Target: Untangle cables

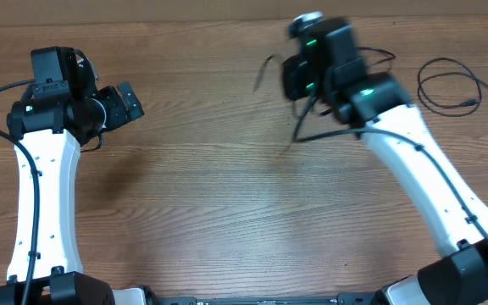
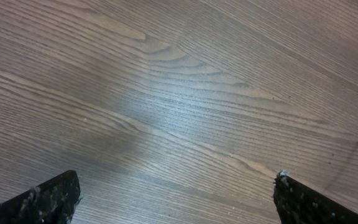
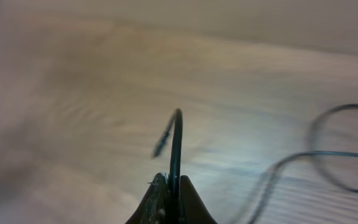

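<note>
The right gripper (image 3: 169,194) is clamped on one cable (image 3: 176,140), whose end curls up above its tips. The other cable (image 1: 449,85) lies looped well to the right of this gripper. The left gripper (image 2: 178,202), far to its left, stands wide and empty. The separating step seems in hand; next, the held cable needs laying down straight, away from that loop.

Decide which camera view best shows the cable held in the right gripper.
Right wrist: close up, the cable rises from the shut right gripper and bends over. Overhead shows only thin, blurred strands by that gripper. The left wrist view shows no clear trace of it.
</note>
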`<action>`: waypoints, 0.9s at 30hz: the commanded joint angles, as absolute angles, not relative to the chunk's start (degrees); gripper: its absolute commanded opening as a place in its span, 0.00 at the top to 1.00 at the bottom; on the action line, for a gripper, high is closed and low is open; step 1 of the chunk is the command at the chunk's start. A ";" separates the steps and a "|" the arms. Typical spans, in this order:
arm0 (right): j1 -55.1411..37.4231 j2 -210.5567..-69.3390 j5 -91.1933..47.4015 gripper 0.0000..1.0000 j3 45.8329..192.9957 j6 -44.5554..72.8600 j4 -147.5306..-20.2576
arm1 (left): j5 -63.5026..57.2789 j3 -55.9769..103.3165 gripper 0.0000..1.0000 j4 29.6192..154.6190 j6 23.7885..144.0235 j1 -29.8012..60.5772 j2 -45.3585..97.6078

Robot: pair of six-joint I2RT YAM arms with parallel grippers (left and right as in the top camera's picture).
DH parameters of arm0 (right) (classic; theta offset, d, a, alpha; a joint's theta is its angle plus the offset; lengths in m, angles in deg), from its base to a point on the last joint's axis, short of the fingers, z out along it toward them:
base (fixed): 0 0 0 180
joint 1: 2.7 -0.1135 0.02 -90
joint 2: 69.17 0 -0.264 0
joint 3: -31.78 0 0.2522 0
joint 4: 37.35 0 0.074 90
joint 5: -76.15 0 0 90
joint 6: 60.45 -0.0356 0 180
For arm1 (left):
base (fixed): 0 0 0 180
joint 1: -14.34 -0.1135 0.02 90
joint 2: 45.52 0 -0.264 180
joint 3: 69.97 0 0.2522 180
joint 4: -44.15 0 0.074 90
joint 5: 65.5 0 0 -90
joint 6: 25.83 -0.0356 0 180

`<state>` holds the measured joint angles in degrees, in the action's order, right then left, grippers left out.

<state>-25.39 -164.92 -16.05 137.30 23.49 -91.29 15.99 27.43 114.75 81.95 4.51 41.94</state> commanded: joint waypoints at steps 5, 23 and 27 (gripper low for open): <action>-11.86 -169.97 -19.39 0.96 136.60 22.85 -84.19 | 16.12 28.17 0.01 114.64 80.86 4.62 42.13; 1.51 -190.82 -21.49 0.75 136.60 15.79 -66.44 | 16.12 28.17 0.00 114.66 80.86 4.62 42.13; 2.60 -190.21 -16.70 0.05 137.04 15.84 -70.79 | 16.12 28.17 0.00 114.66 80.86 4.62 42.13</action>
